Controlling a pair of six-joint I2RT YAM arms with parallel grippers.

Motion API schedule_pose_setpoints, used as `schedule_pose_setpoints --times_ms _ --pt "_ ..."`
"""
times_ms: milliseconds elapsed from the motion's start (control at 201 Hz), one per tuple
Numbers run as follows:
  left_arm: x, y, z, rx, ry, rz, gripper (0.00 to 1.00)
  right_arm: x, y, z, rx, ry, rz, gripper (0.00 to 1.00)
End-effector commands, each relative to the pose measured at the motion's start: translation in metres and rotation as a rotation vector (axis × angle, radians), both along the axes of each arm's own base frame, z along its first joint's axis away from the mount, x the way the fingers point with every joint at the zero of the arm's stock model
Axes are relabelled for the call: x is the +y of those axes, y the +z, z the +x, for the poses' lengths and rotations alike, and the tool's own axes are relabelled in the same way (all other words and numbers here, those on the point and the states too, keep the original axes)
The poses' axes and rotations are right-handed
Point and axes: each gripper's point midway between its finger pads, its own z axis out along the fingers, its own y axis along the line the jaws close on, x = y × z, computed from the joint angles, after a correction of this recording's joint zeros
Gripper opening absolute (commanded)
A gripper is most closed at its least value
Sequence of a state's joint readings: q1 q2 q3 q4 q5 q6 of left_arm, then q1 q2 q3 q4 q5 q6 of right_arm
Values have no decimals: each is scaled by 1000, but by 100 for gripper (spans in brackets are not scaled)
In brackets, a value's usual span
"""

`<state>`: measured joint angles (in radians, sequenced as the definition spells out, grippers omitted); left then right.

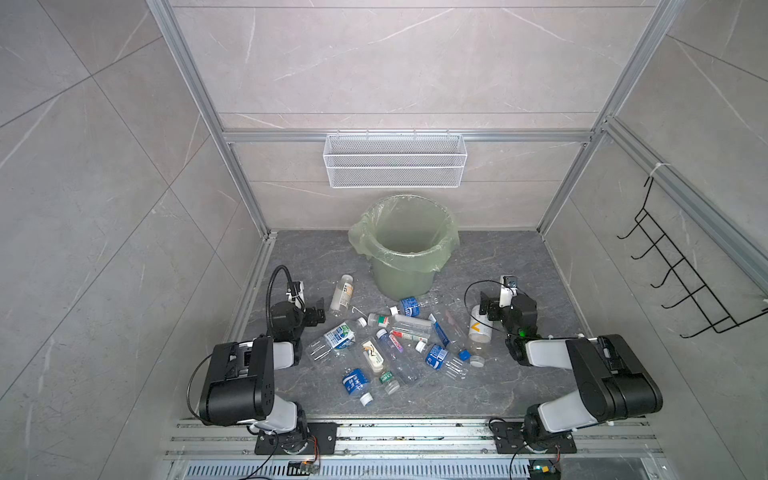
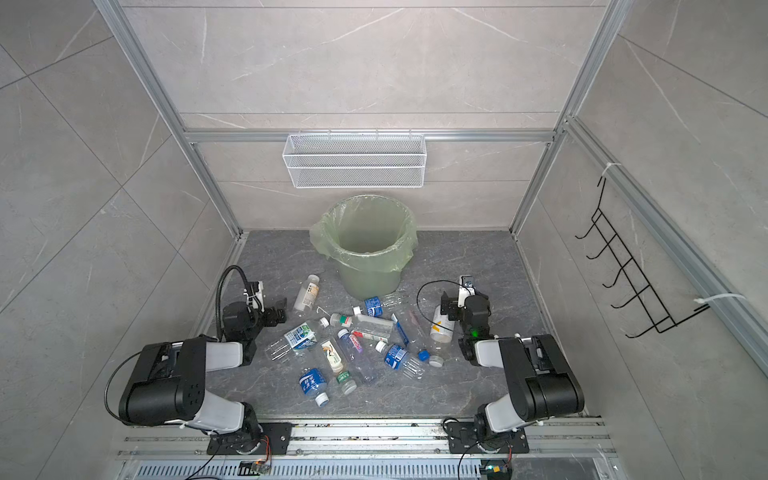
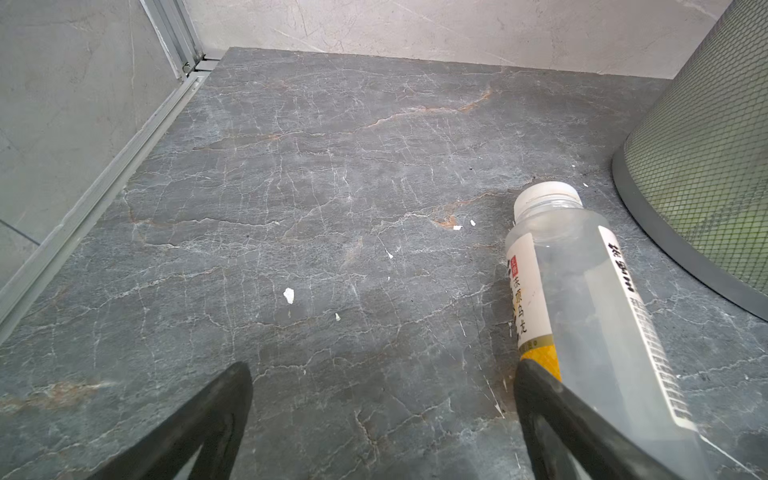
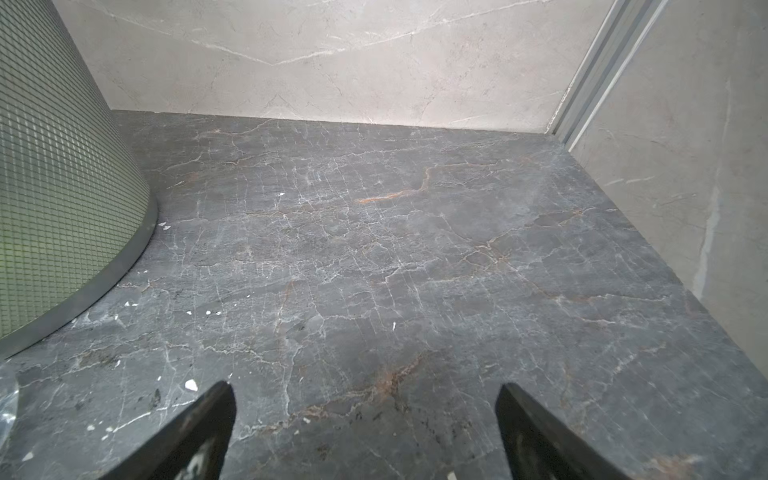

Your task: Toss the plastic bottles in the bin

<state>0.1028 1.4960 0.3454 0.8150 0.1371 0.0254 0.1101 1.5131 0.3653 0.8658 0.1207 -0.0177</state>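
Both spread, empty: left pincer (image 3: 382,370), right pincer (image 4: 365,386). Your left has the white-capped bottle (image 3: 573,291) just beside it, long axis along its reach.

1. We see the left arm (image 1: 237,382) and the right arm (image 1: 602,374) built alike: glossy black housings joined by rounded white links.
2. A ribbed black hose (image 1: 269,291) arches over the left wrist; a thin black cable (image 1: 465,299) loops at the right.
3. A green light (image 1: 521,332) glows on the right arm.
4. In the wrist views we find the left gripper (image 3: 382,370) and the right gripper (image 4: 365,388) with matte black fingers (image 3: 224,407) that taper to blunt tips.
5. Black base plates (image 1: 326,434) trail thin coloured wires.
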Motion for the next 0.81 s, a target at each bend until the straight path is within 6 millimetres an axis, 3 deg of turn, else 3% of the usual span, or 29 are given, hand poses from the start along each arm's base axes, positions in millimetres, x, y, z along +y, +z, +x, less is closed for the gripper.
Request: schedule_pose_setpoints --times_ms 0,801 --pt "1 11 7 -41 6 -10 100 0 -1 -1 -4 -14 11 100" --pt "1 12 6 -45 -5 -25 100 0 -1 -1 -2 -14 14 100"
